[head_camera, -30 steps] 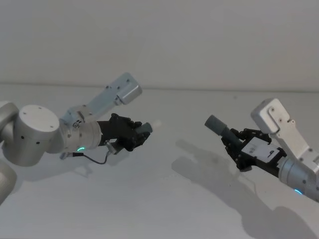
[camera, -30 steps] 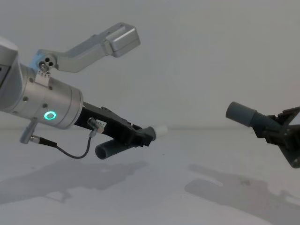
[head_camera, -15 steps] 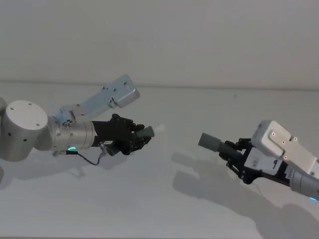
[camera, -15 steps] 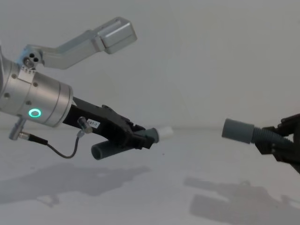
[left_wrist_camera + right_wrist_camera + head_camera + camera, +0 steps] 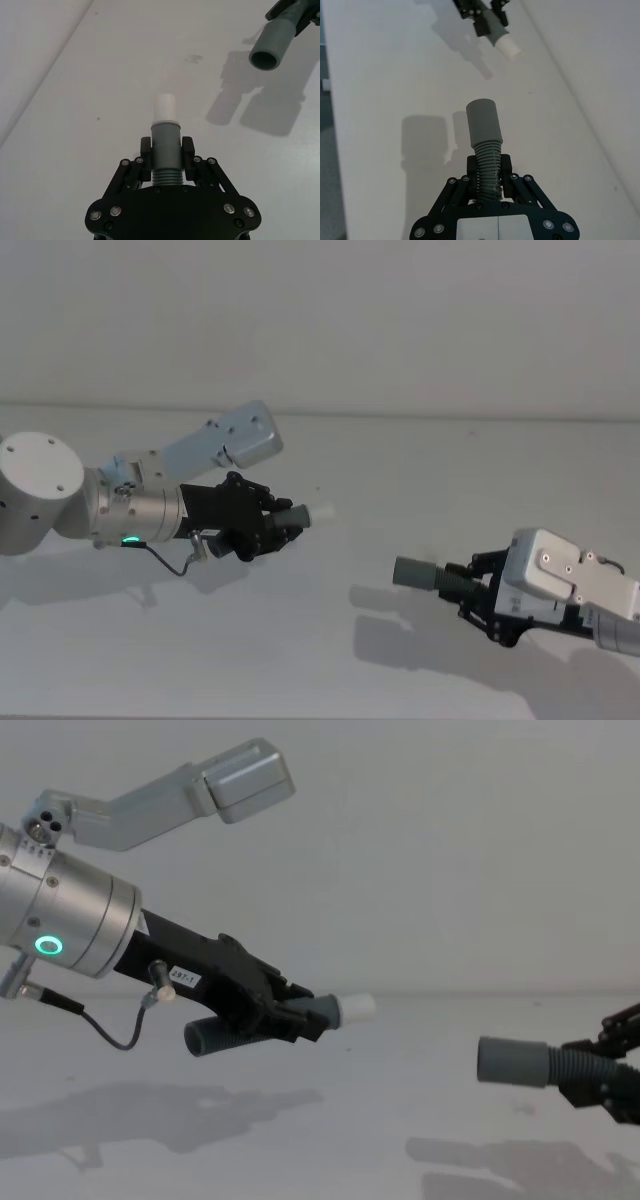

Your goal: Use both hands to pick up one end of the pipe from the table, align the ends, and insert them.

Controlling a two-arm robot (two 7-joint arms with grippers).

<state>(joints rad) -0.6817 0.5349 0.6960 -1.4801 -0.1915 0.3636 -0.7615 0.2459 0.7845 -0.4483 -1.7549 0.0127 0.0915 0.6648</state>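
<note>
The short, curved, dark grey ribbed spigot piece (image 5: 165,145) of the pipe is hanging in the air above the plain, matte, pale grey-white desk (image 5: 330,660) on the robot's left. Its narrow white spigot tip (image 5: 163,107) is sticking out past the fingers and pointing toward the robot's right. In the chest view its other grey end (image 5: 205,1038) is poking out below and behind the grip. The black plastic left tool (image 5: 283,520) is squeezing this piece, its jaws drawn in to the width of the pipe and pressing on either side where the ribbed section is meeting the smooth collar. The matching dark grey ribbed socket piece (image 5: 487,165) is being carried low over the desk on the robot's right, with its smooth grey open socket collar (image 5: 415,572) facing left, toward the spigot. The black plastic right tool (image 5: 478,592) is gripping it by the ribbed middle, jaws narrowed tightly onto the ribs and leaving the whole collar free in front. The two ends are standing well apart, not touching, and in the chest view the socket collar is lying lower than the spigot tip. Both pieces are casting soft grey shadows (image 5: 400,625) on the desk. Behind the left tool, a silver cylindrical wrist (image 5: 75,925) is showing a glowing green ring light (image 5: 46,946), and a pale silver angled bracket (image 5: 235,780) is rising above it.
</note>
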